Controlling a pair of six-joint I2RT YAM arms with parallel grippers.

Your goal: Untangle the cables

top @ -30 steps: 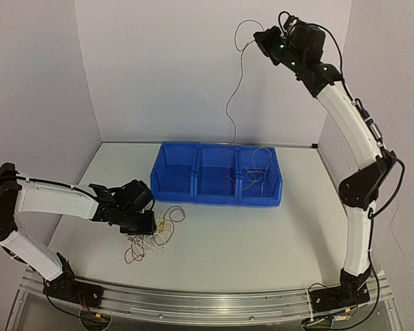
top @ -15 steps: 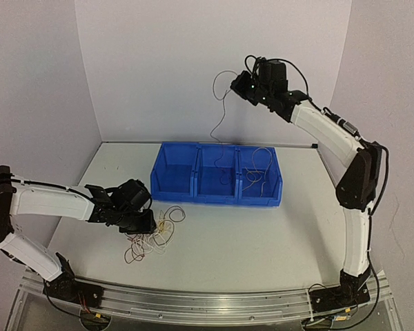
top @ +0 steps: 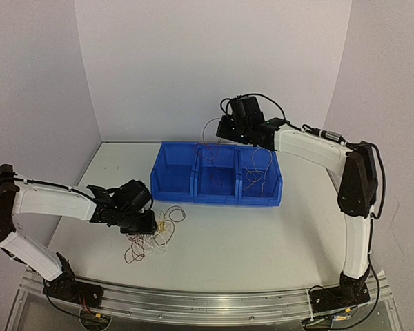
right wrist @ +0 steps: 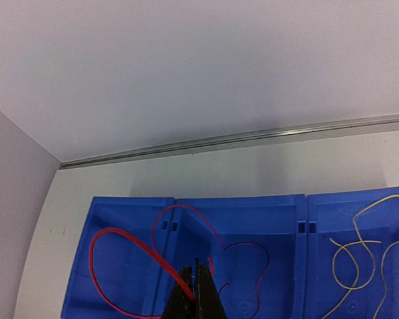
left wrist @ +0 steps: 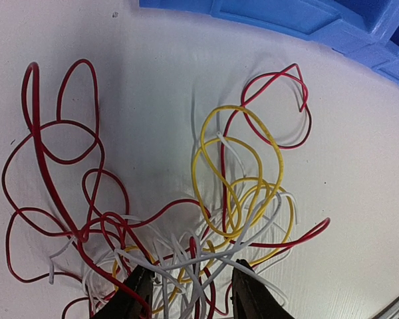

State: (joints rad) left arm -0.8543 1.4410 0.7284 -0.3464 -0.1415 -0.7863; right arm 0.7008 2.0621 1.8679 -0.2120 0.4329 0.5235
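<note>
On the tabletop (top: 262,241), just in front of the bins' (top: 217,187) left end, sits the tangle (top: 149,238) of hair-thin cables, and the left arm (top: 52,200) is right down on it. From the left wrist the knot (left wrist: 186,256) fills the picture: red strands (left wrist: 46,166) throw wide, lazy loops out to one side, yellow ones (left wrist: 253,166) stack in tight overlapping ovals beside them, and white ones (left wrist: 272,212) criss-cross through the thickest part. The left jaws are spread, one tip on each side of that dense middle, white and red strands running between them, and nothing looks pinched. Over to the right arm (top: 310,148), reaching low above the far rim of the three blue bins. Its jaws are pressed together on a red cable (right wrist: 130,242), which curls away in one bold loop over the left bin and a thinner, darker loop over the middle one; whether it touches either floor I cannot tell. From above, that same strand (top: 207,141) is only a faint line dropping off the jaws toward the middle bin. A pale yellow cable (right wrist: 356,256) lies curled in the right bin, well apart from the red one. The knot lies close to the bins' front wall (left wrist: 299,16) but not against it.
</note>
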